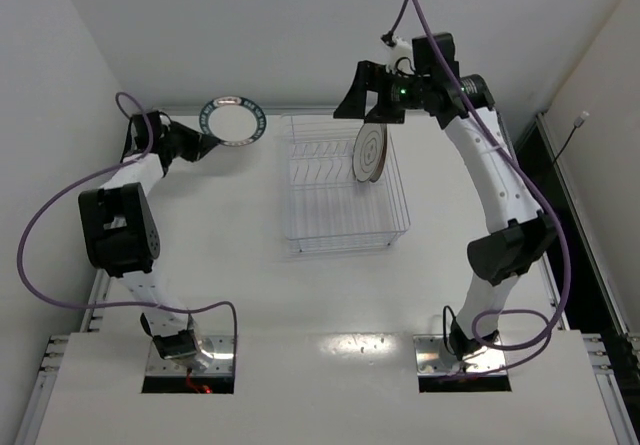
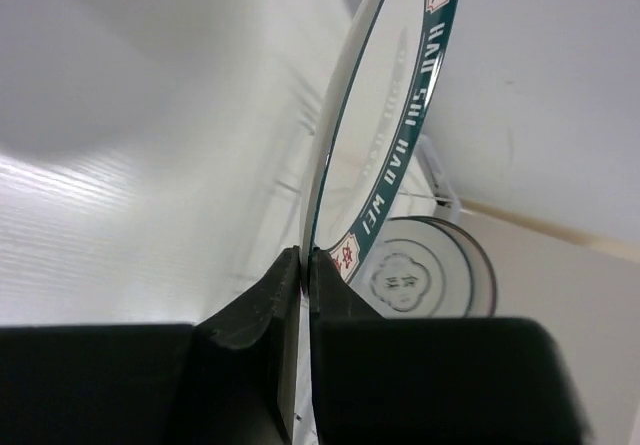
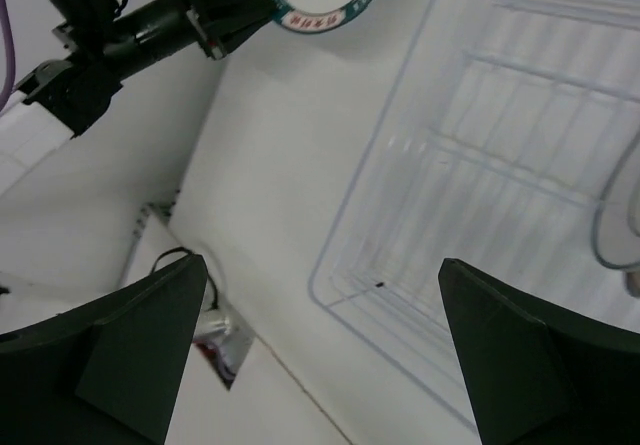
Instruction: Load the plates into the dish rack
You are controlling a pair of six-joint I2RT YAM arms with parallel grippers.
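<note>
Rim pinch on the teal plate (image 1: pixel 232 122)
The left gripper (image 1: pixel 207 139) is clenched on its lower rim, at ten o'clock from the dish rack (image 1: pixel 300 246); the right gripper (image 1: pixel 368 105) hangs released above the racked grey-ringed plate (image 1: pixel 370 153). Probably stiff, glazed-slick and breakable, so the edge grip suits it.

White arm links (image 1: pixel 493 170), black joints (image 1: pixel 118 227), purple cables (image 1: pixel 20 260) (loosely looped)

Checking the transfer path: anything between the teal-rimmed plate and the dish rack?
Nothing: bare table between the teal-rimmed plate and the dish rack, per top view.
</note>
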